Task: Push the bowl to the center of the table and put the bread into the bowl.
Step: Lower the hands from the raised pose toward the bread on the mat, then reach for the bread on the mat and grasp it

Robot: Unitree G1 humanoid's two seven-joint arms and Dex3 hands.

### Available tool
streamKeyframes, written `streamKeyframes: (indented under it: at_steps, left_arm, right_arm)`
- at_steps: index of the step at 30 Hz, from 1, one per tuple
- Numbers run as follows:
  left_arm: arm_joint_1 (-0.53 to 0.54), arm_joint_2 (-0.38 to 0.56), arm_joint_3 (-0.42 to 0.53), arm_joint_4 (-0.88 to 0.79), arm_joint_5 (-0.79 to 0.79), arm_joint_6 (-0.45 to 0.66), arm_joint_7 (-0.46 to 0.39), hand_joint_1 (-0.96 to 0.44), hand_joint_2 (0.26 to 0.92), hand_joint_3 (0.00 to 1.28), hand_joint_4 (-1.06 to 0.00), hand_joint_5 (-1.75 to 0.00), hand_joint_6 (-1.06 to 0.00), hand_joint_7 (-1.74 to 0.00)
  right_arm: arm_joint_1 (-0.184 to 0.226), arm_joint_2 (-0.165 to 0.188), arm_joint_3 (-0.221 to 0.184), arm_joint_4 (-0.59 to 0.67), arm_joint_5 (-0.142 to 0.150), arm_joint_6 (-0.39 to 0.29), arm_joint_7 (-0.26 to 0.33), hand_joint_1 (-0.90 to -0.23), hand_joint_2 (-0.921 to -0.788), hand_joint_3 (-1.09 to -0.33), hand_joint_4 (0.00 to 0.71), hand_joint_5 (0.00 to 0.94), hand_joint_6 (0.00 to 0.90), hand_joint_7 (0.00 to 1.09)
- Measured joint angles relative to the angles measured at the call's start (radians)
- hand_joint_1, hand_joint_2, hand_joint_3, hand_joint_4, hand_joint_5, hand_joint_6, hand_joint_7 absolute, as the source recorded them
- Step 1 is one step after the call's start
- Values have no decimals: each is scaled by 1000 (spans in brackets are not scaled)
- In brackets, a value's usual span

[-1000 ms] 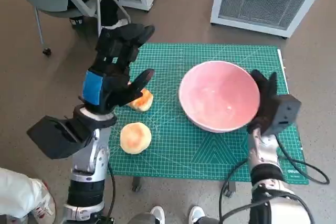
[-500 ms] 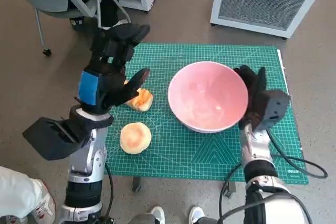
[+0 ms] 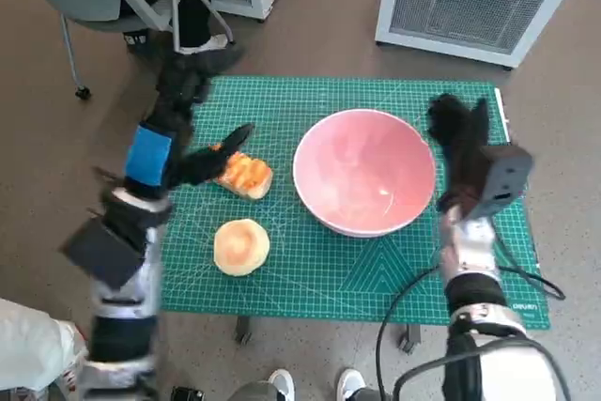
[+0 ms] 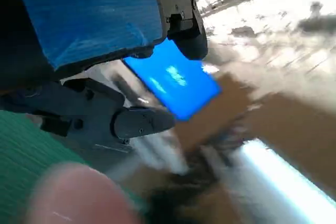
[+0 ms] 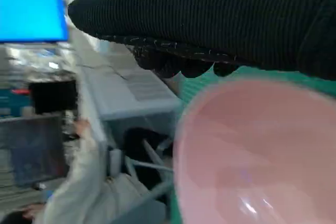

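- The pink bowl [image 3: 364, 172] sits on the green cutting mat [image 3: 282, 260] near the middle of the desk, a little to the robot's right of centre; by my judgement the push is done or close to it.
- Both pieces of bread lie outside the bowl: a golden, crusted piece [image 3: 244, 174] just beside the bowl on the robot's left, and a round pale bun [image 3: 241, 246] nearer the robot. Putting the bread in is not yet done.
- The right robot hand [image 3: 460, 143], gloved, stands just beside the bowl's rim on the robot's right, fingers nearly level and apart, holding nothing; whether it touches the rim I cannot tell.
- The left robot hand [image 3: 178, 129] hangs over the mat's left part, one finger reaching toward the crusted piece. It is motion-blurred, so I cannot tell for sure, but it seems to hold nothing, fingers apart.
- Writing: pale print at the mat's near right corner is too small to read. The left wrist view is too smeared to show any label.
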Motion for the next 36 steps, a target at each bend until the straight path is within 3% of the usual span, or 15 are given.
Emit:
streamKeyframes:
  at_steps: [7, 13, 18, 22, 29, 36]
  left_arm:
    - [-114, 147, -30, 145, 42, -15, -93, -331, 921, 193, -252, -267, -153, -731]
    - [-204, 213, -100, 271, 81, -62, -186, -305, 921, 85, -337, -119, -256, -534]
    - [-269, 247, -175, 388, 146, -100, -249, -293, 913, 20, -368, -29, -364, -291]
    - [-330, 261, -243, 489, 210, -112, -306, -263, 885, 4, -325, -6, -387, -154]
    - [-422, 261, -347, 630, 304, -98, -372, -238, 825, 0, -256, 0, -389, -69]
    - [-498, 228, -425, 745, 383, -71, -384, -200, 800, 0, -232, 0, -387, -35]
  right_arm:
    - [15, -6, 29, -206, 1, -169, 48, -339, -921, -577, 399, 1, 88, 689]
    - [93, 5, 80, -470, 27, -243, 136, -389, -921, -555, 400, 1, 90, 727]
    - [177, 7, 124, -687, 43, -256, 183, -438, -921, -539, 398, 1, 102, 733]
    - [230, 2, 152, -828, 47, -264, 208, -474, -921, -533, 408, 5, 112, 734]
    - [291, -22, 169, -986, 25, -257, 215, -472, -921, -541, 413, 7, 112, 730]
    - [337, -25, 181, -1074, 20, -230, 215, -462, -921, -556, 403, 1, 92, 719]
